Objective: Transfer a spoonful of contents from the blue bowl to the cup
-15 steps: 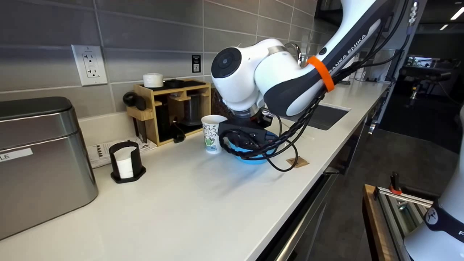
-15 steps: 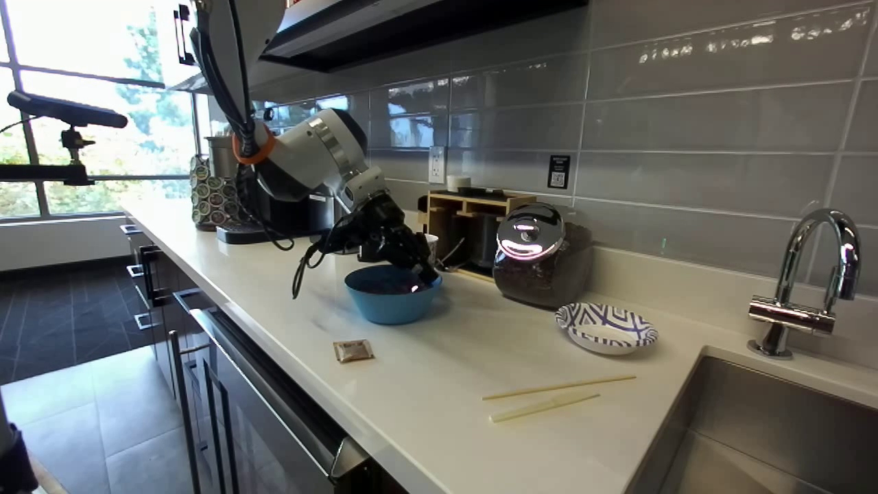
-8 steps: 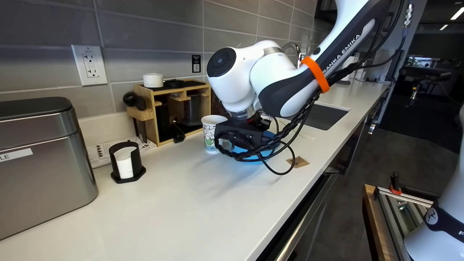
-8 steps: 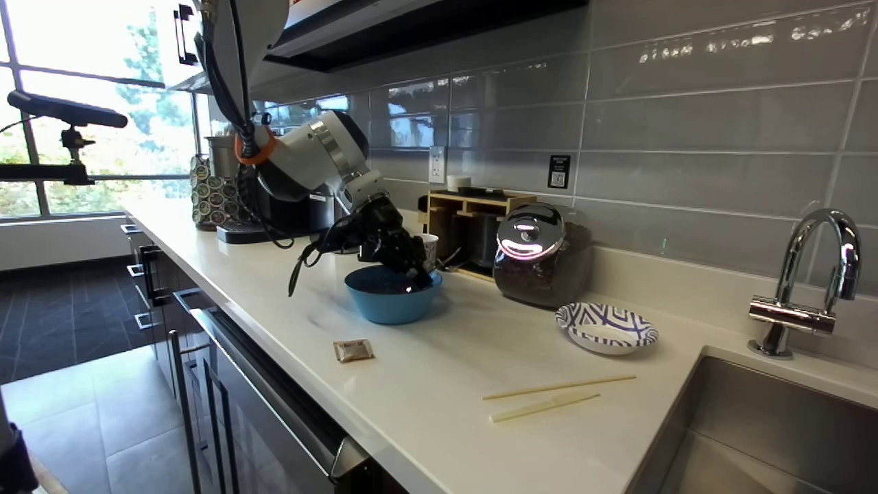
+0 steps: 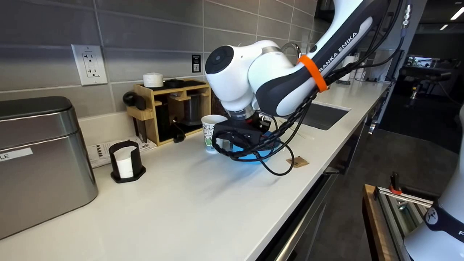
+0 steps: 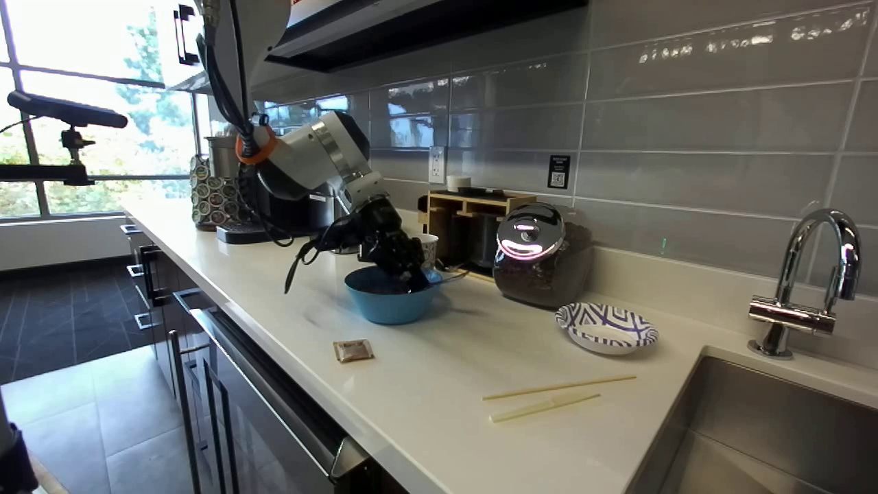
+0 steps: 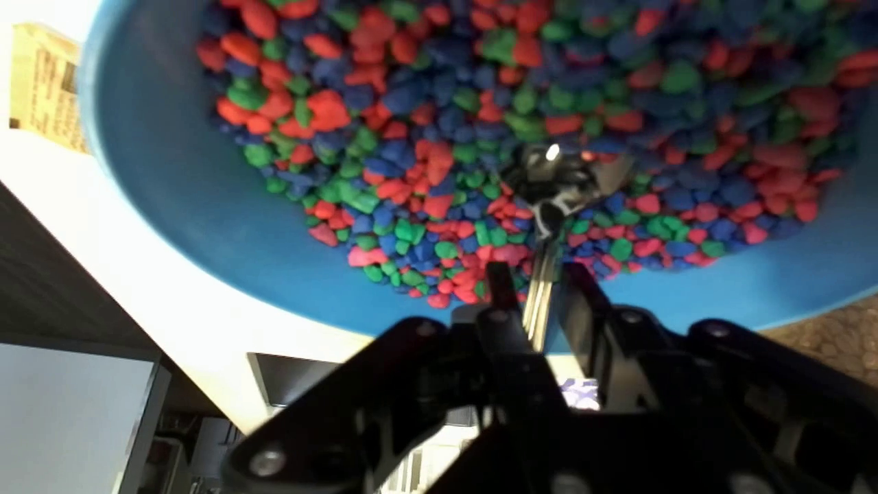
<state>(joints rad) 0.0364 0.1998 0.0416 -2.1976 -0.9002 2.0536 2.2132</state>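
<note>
My fingers (image 7: 503, 288) have opened a little around a metal spoon's handle, that thin strip of metal lying loose with one finger on each side. Taking the spoon back along the handle makes sense to me: the head can reach the load while I need not dig myself. That head is among or just above the loose red, green and blue pebbles (image 7: 439, 165) in the blue bowl (image 6: 391, 309) (which of the two, I cannot tell), and glare hides whether it carries any. The bowl sits flat on the worktop (image 5: 163, 203), and its wide mouth is, I think, what lets me come in at a slant, low by the rim.

The paper cup (image 5: 209, 131) stands upright just beside the bowl, partly hidden behind me in both exterior views. So near a place suits a short carry, with fewer pebbles lost on the way. A small packet (image 6: 354, 350) lies apart on the worktop, with no part in this, I judge.

I take this to be the scooping, the pouring not yet done. Next calls for closing on the handle, then a level lift; a tilt would roll pebbles off, and so thin a handle could twist.
</note>
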